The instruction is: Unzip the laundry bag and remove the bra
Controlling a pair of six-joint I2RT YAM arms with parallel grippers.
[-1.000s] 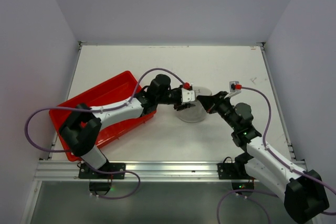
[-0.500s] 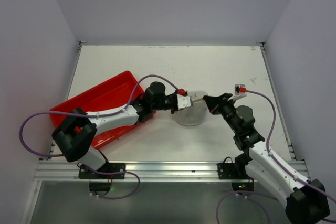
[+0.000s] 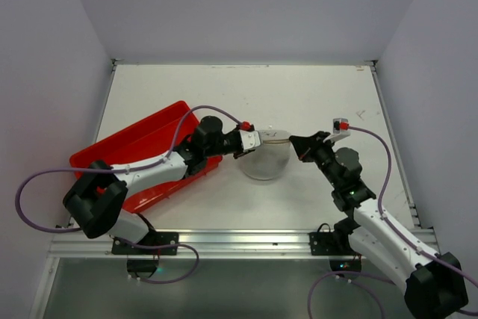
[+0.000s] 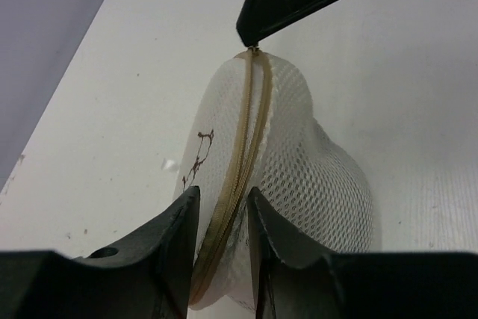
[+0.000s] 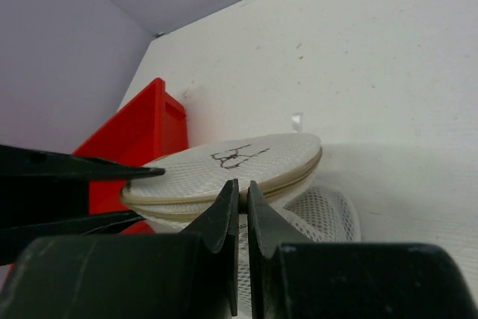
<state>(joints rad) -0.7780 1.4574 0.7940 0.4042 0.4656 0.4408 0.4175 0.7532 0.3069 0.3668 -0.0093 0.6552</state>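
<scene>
The laundry bag (image 3: 265, 162), a round white mesh drum with a tan zipper (image 4: 243, 147) round its lid, is stretched between both grippers at mid-table. My left gripper (image 3: 252, 143) straddles the rim's left side. In the left wrist view, one side of the gripper (image 4: 222, 203) is at the lid and the other at the mesh body. My right gripper (image 3: 296, 143) pinches the rim's right end. In the right wrist view the gripper (image 5: 243, 190) is nearly shut on the zipper edge of the bag (image 5: 224, 166), whose lid is raised over the sagging body. The bra is hidden.
A red tray (image 3: 142, 140) lies at the left, under the left forearm, and also shows in the right wrist view (image 5: 142, 125). White walls enclose the table on three sides. The aluminium rail with the arm bases (image 3: 239, 240) runs along the near edge.
The left gripper drew back to the left, closing on the bag's rim and pulling it along, so the lid now spans wider between the grippers. The right gripper barely moved.
</scene>
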